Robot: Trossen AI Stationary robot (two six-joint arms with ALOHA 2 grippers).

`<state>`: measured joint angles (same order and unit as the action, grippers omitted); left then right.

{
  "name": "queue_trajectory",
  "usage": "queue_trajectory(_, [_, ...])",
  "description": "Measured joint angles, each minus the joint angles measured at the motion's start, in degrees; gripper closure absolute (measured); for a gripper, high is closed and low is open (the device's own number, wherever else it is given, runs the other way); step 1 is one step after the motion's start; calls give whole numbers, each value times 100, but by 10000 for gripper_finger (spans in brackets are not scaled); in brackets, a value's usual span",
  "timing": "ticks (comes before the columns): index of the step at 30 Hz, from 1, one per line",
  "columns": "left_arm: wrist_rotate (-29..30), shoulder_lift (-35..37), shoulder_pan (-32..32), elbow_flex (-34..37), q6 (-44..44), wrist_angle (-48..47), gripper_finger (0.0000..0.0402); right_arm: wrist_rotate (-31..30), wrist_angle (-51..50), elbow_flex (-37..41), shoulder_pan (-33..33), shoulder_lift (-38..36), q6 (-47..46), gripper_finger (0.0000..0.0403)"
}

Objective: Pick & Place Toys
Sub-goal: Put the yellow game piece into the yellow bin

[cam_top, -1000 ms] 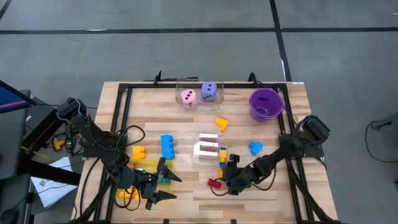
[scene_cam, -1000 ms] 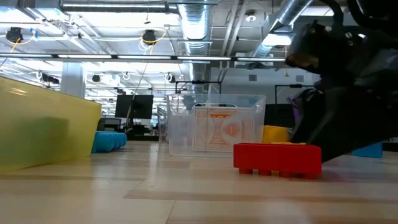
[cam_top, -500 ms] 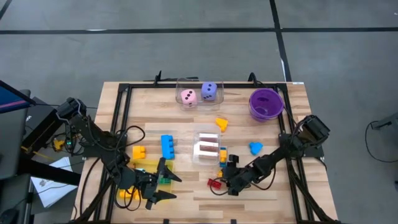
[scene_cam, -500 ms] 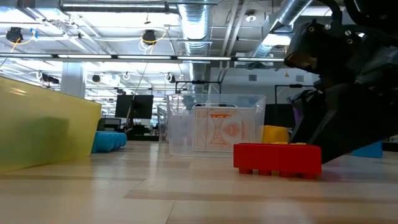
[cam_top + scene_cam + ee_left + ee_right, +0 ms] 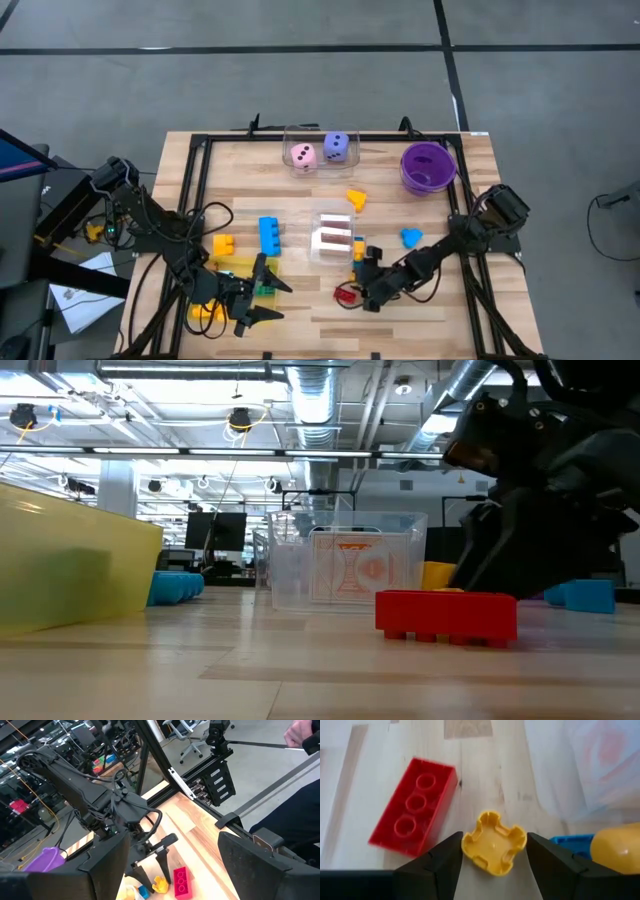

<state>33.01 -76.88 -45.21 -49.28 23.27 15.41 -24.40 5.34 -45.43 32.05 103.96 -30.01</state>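
At the near edge of the counter [image 5: 330, 318], around seven o'clock from its middle, the left pincer [image 5: 268, 301] hangs with its fingers spread wide and empty, beside a yellow tray [image 5: 232, 268] that holds a small green piece [image 5: 264, 290]. A yellow toy [image 5: 205, 312] lies just beyond that arm at eight o'clock. Toward five o'clock the right pincer [image 5: 494, 851] sits low over the wood, its two dark fingers part-open on either side of a small yellow notched piece [image 5: 494, 841], which lies between the tips; whether they touch it cannot be told. A red upside-down brick [image 5: 413, 806] lies flat just beside that piece, apart from the fingers. Close by are a blue brick edge [image 5: 570, 841] and a rounded yellow shape [image 5: 617, 845]. At the middle stands a clear box [image 5: 335, 236] with cards inside. A long blue brick [image 5: 270, 235] and a yellow brick [image 5: 222, 244] lie at nine o'clock, a blue shape [image 5: 411, 238] at three. Farther off, an orange shape [image 5: 356, 199] lies at one o'clock, and a purple bowl [image 5: 428, 166] at two. At twelve o'clock a second clear box [image 5: 320, 135] holds a pink die [image 5: 303, 156] and a purple die [image 5: 338, 147].
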Motion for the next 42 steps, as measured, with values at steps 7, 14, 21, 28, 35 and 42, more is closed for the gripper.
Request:
queue_trajectory(7, [0, 0, 0, 0, 0, 1, 103, 24, 47, -2, -46, 0, -1, 193])
queue_trajectory(14, [0, 0, 0, 0, 0, 0, 103, 39, 42, -2, -46, 0, -1, 194])
queue_trajectory(21, [0, 0, 2, 0, 0, -1, 103, 44, 40, -7, -42, 0, -1, 228])
queue_trajectory(28, [0, 0, 0, 0, 0, -1, 103, 47, 46, -13, -43, 0, 1, 244])
queue_trajectory(35, [0, 0, 2, 0, 0, 1, 103, 330, 43, -17, 38, -19, 125, 225])
queue_trajectory(42, [-2, 0, 0, 0, 0, 1, 103, 398, -395, -180, 183, -279, 200, 249])
